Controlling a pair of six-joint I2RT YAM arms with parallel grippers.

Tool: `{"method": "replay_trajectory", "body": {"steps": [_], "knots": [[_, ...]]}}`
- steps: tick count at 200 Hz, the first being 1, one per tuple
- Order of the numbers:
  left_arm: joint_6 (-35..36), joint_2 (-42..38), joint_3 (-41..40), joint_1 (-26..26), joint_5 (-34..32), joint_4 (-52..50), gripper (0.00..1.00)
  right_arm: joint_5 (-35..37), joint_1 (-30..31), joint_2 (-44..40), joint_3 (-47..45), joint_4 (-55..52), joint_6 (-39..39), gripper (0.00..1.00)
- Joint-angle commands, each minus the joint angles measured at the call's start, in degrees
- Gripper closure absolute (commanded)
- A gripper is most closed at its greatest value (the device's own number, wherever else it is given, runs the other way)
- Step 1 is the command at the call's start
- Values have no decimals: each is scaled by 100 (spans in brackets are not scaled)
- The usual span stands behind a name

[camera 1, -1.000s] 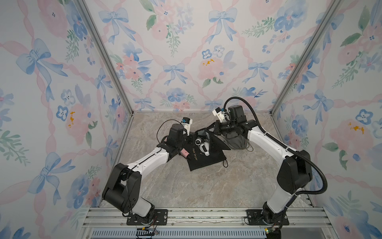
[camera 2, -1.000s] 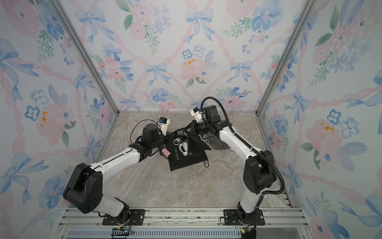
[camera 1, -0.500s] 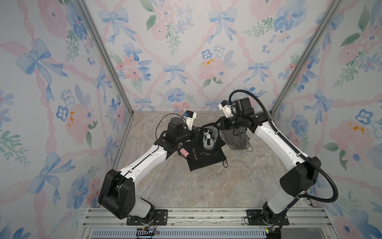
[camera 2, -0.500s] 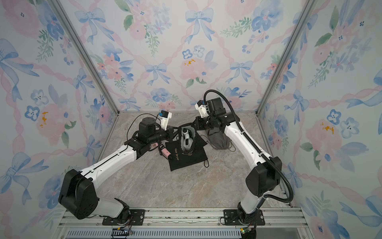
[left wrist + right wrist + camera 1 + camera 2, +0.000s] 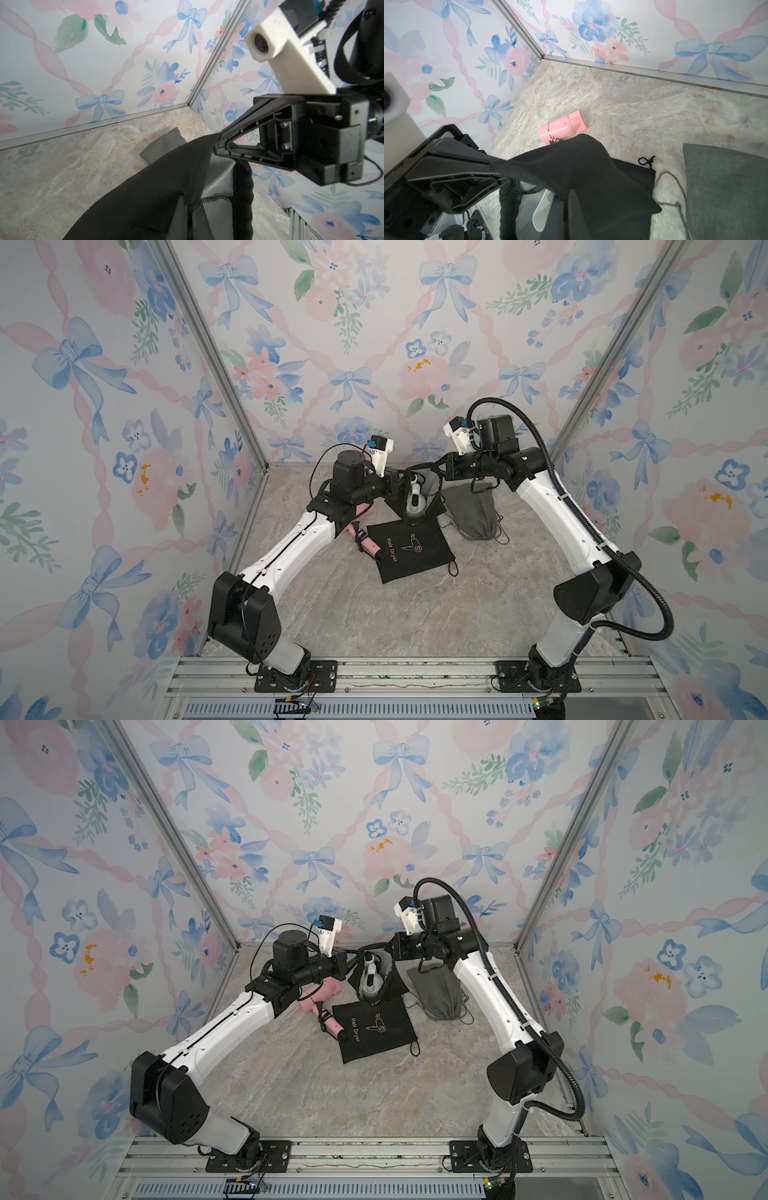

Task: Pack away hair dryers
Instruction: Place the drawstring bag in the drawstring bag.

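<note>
The flat black pouch printed "Hair Dryer" lies on the marble table between the 2 arms.

Just left of the flat black pouch, the pink hair dryer lies on its side on the table. Its handle tip reaches the pouch's left edge, and its barrel is partly hidden under the left arm in both top views.

Beyond the flat black pouch's far-left corner, the left gripper is pinched tight on one rim of a lifted black pouch. The right wrist view shows its fingers closed on the cloth.

The lifted black pouch hangs off the table just past the flat black pouch's far edge, its mouth stretched between the 2 grippers. The white hair dryer sits inside it, rounder end low and slimmer part pointing up toward the mouth.

Past the flat black pouch's far-right corner, the right gripper is clamped on the opposite rim. The left wrist view shows its fingers meeting on the black fabric.

Right of the flat black pouch, slightly farther back and apart from it, a grey pouch rests on the table with its drawstring trailing loose.
</note>
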Motion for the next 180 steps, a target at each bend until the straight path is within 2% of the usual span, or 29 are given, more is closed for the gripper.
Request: {"method": "replay_trajectory", "body": {"steps": [1,54,77,105,144,161,175,180], "knots": [[379,152,162,247,-222,-4,100,813,-451,458,-61,552,-115,100],[401,556,110,273,-132,-6,100,773,-444,727,-313,1280,-498,100],[357,365,-275,133,-274,5,100,729,-395,318,-1329,1840,-512,100],[268,24,-865,-199,-577,12,100,697,-297,-397,-2752,2531,-508,94],[-116,-638,-1931,-541,-998,217,100,972,40,-1090,-4037,2537,-493,94],[-275,-925,-2494,-674,-1150,447,93,1264,264,-1377,-4609,2657,-440,91],[-380,-1079,-2928,-728,-1160,666,87,1314,431,-1553,-5003,2773,-348,82],[-417,-1112,-3057,-735,-1179,731,82,1343,489,-1601,-5119,2811,-333,80]]}}
